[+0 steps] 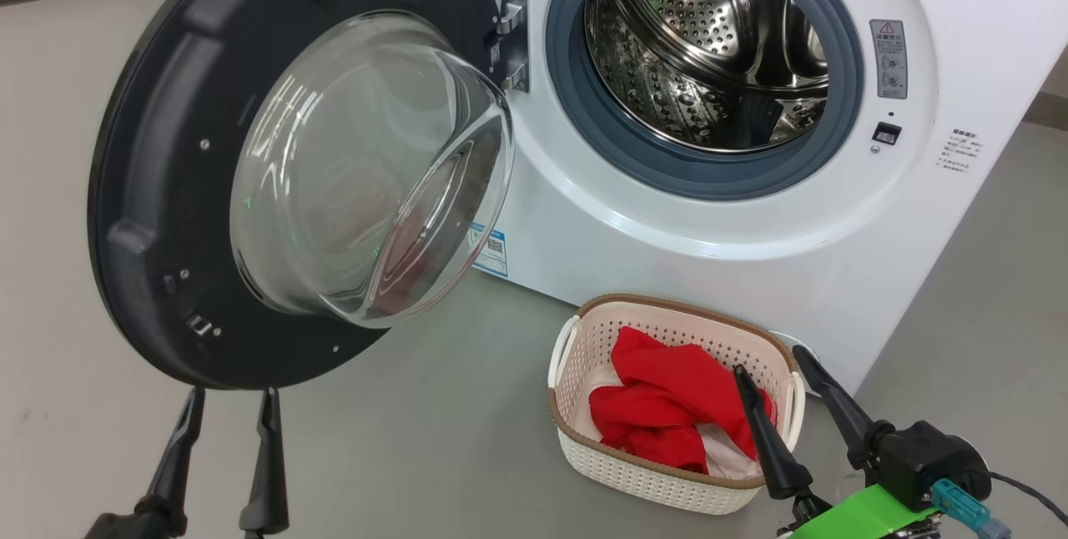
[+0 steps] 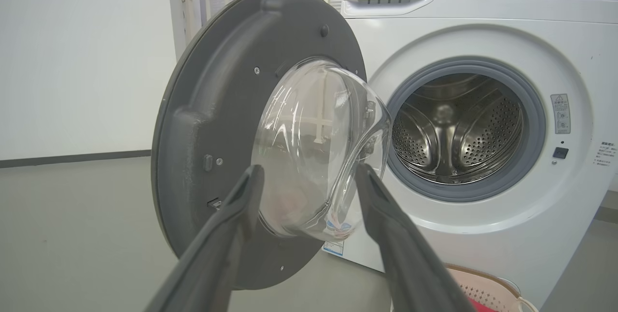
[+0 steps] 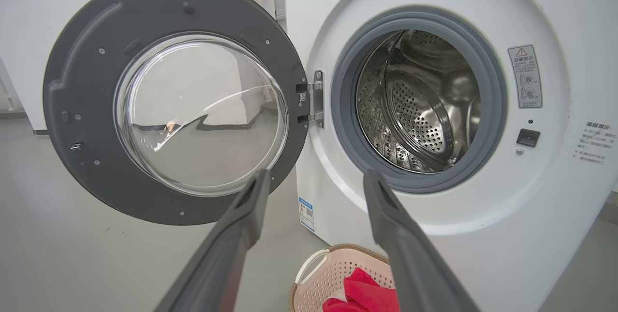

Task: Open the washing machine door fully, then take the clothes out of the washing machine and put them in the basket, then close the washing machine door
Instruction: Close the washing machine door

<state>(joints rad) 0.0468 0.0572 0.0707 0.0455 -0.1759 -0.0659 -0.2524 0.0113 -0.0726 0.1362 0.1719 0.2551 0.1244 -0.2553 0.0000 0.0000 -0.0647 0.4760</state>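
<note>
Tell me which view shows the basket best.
The head view: nearly the whole basket shows, red clothes inside. The right wrist view cuts it off at the bottom edge; the left wrist view catches a corner of its rim.

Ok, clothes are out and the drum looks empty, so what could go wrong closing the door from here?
1. The left gripper, open, sits by the lower rim of the door; a push landing on the bulging glass could slip off.
2. The basket stands close before the machine, under the opening; the closing door may clip it.
3. The right gripper hangs open over the clothes; its fingers are well clear of the fabric, so a snag is unlikely when pulling away.
</note>
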